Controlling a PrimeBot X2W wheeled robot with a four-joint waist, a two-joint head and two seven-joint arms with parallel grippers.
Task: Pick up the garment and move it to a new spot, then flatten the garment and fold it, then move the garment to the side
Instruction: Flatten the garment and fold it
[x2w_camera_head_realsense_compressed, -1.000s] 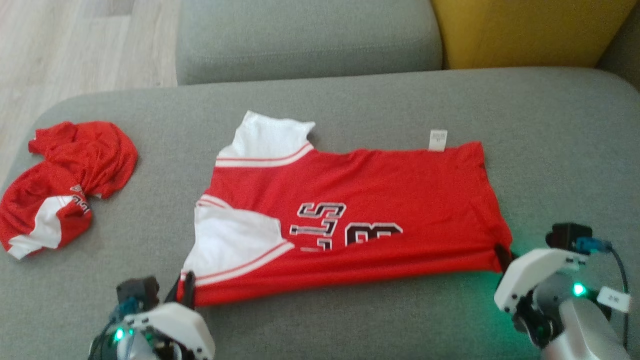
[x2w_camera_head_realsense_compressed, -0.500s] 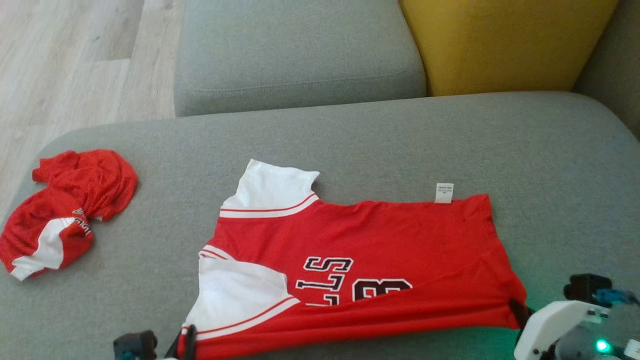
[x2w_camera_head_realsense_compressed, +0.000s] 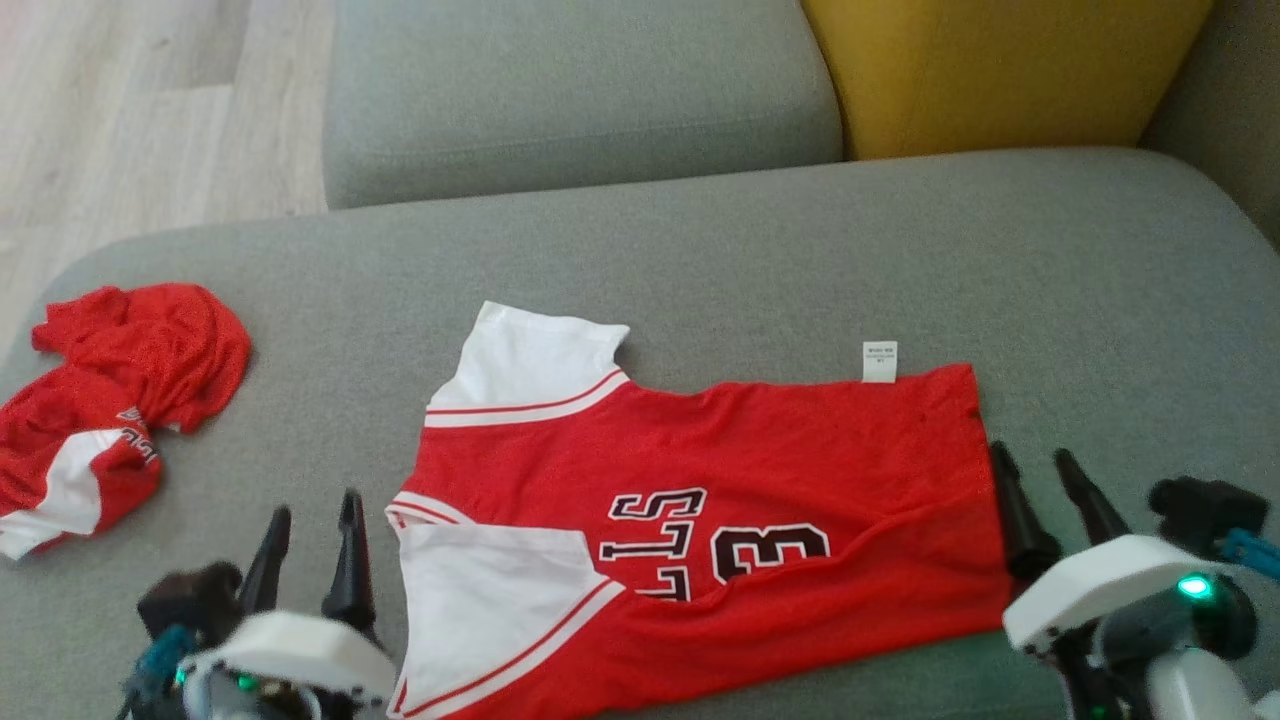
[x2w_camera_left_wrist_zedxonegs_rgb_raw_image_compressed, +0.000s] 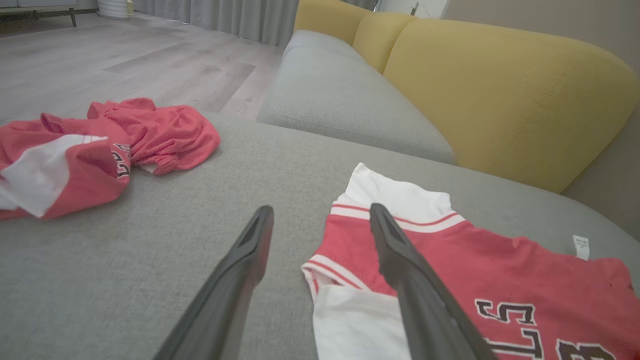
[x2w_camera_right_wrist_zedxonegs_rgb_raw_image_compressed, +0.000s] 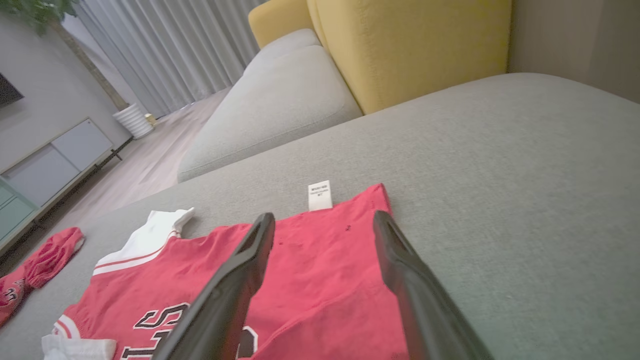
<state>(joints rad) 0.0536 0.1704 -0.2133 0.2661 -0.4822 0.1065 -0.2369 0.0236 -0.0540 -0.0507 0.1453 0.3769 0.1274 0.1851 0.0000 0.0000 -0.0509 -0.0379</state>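
Observation:
The garment (x2w_camera_head_realsense_compressed: 780, 450) is a red jersey with white sleeves and black lettering, lying spread on the grey sofa cushion (x2w_camera_head_realsense_compressed: 700, 250). A white label sticks out at its far edge. My left gripper (x2w_camera_head_realsense_compressed: 315, 510) stands open just left of the near white sleeve, holding nothing. My right gripper (x2w_camera_head_realsense_compressed: 1030, 452) is open at the garment's right hem, also holding nothing. In the left wrist view the left gripper (x2w_camera_left_wrist_zedxonegs_rgb_raw_image_compressed: 321, 209) points over the sleeve end of the garment (x2w_camera_left_wrist_zedxonegs_rgb_raw_image_compressed: 500, 260). In the right wrist view the right gripper (x2w_camera_right_wrist_zedxonegs_rgb_raw_image_compressed: 324, 215) hovers over the garment's (x2w_camera_right_wrist_zedxonegs_rgb_raw_image_compressed: 320, 260) hem corner.
A second crumpled red and white garment (x2w_camera_head_realsense_compressed: 100, 390) lies at the cushion's left end, also in the left wrist view (x2w_camera_left_wrist_zedxonegs_rgb_raw_image_compressed: 100, 145). Behind are a grey seat cushion (x2w_camera_head_realsense_compressed: 570, 90) and a yellow backrest (x2w_camera_head_realsense_compressed: 1000, 70). Wooden floor (x2w_camera_head_realsense_compressed: 120, 110) lies beyond the left edge.
Both grippers have opened and let go of the garment's near edge. The edge has settled flat, so more of the lettering shows. The head camera has shifted.

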